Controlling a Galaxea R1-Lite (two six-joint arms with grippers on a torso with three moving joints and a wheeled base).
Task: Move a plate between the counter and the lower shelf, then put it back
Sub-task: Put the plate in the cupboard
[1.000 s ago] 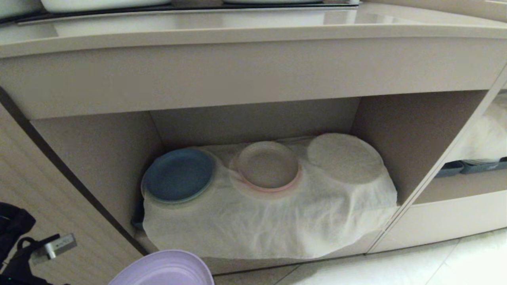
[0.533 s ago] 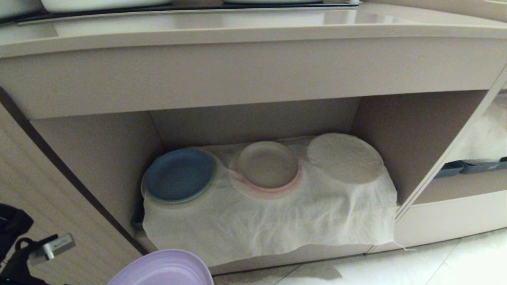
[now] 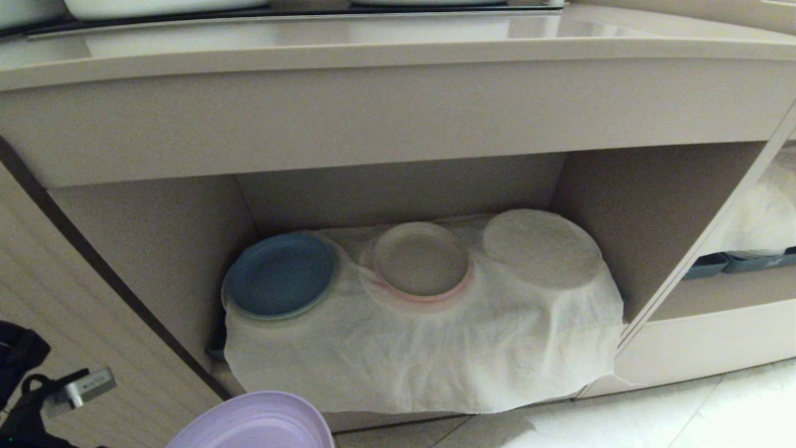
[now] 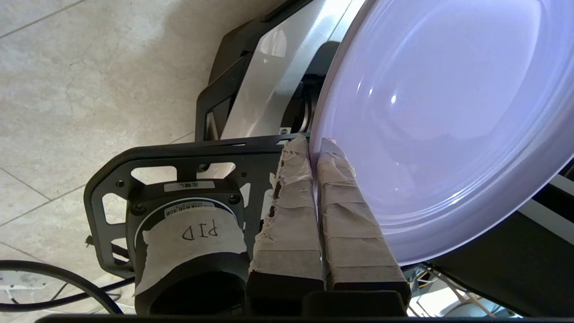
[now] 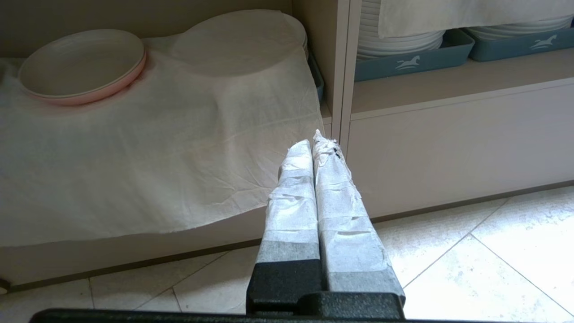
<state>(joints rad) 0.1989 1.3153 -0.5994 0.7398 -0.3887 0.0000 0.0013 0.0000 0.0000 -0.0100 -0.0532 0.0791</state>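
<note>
The lavender plate (image 3: 252, 424) hangs low at the bottom edge of the head view, in front of and below the lower shelf (image 3: 155, 249). My left gripper (image 4: 314, 146) is shut on the plate (image 4: 439, 112), pinching its rim between the taped fingers. Only the left arm's dark wrist (image 3: 25, 398) shows in the head view. The beige counter (image 3: 398, 50) runs across above. My right gripper (image 5: 314, 141) is shut on nothing, hanging low over the floor before the cabinet.
A cream cloth (image 3: 423, 348) drapes over the shelf's front. A blue plate (image 3: 280, 274), a beige-pink plate (image 3: 421, 260) and a cloth-covered stack (image 3: 541, 247) sit on the shelf. Grey-blue trays (image 5: 412, 60) with white plates fill the right-hand cubby. A cabinet panel (image 3: 50, 298) stands left.
The cloth's hanging front hem has shifted slightly. The plate and both arms have stayed almost where they were.
</note>
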